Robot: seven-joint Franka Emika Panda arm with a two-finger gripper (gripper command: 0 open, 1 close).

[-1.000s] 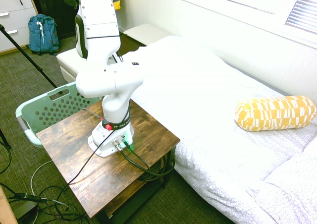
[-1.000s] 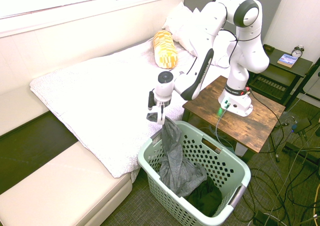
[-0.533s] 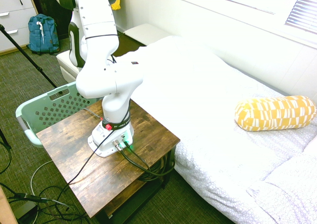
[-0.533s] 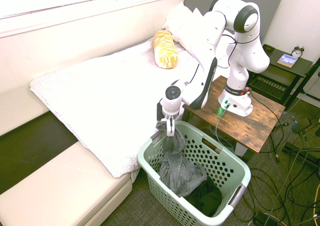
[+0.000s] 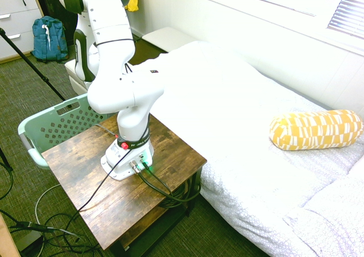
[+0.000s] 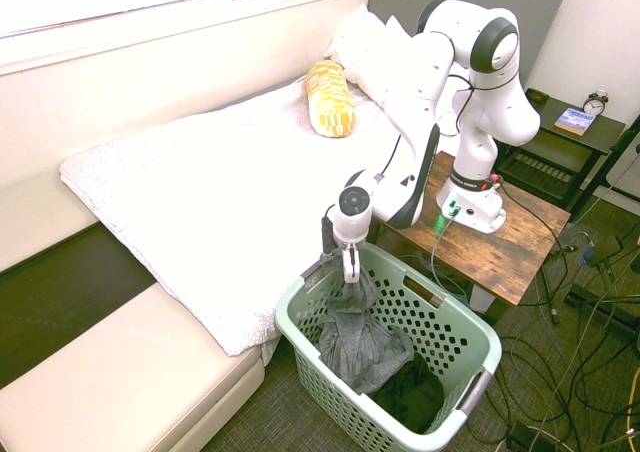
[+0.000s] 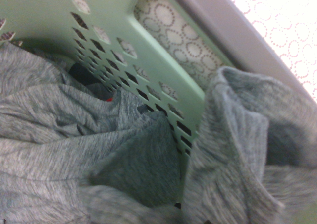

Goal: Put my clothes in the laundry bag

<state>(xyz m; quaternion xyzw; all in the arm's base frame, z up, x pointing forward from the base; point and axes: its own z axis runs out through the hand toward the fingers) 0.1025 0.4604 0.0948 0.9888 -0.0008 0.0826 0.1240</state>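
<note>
The clothes (image 6: 355,337), a grey-blue garment, hang as a long bundle inside the mint-green laundry bag (image 6: 488,350), a lattice basket on the floor beside the bed. The bundle's top rises to my gripper (image 6: 348,272), which points straight down just above the basket's rim on the bed side and stays shut on the fabric. The lower folds rest on the basket's bottom next to a darker item (image 6: 410,397). The wrist view shows the clothes (image 7: 74,135) bunched against the basket's perforated wall (image 7: 49,16). In the first exterior view the basket (image 5: 34,133) shows, but the arm hides the gripper.
A white bed (image 6: 220,192) with a yellow patterned pillow (image 6: 330,97) lies behind the basket. A wooden side table (image 6: 505,247) stands right of it and a cream bench (image 6: 120,382) to its left. A teal backpack (image 5: 48,38) leans by the drawers.
The gripper has moved right and down from above the bed's edge to the basket's rim. The garment has sunk deeper into the basket with it.
</note>
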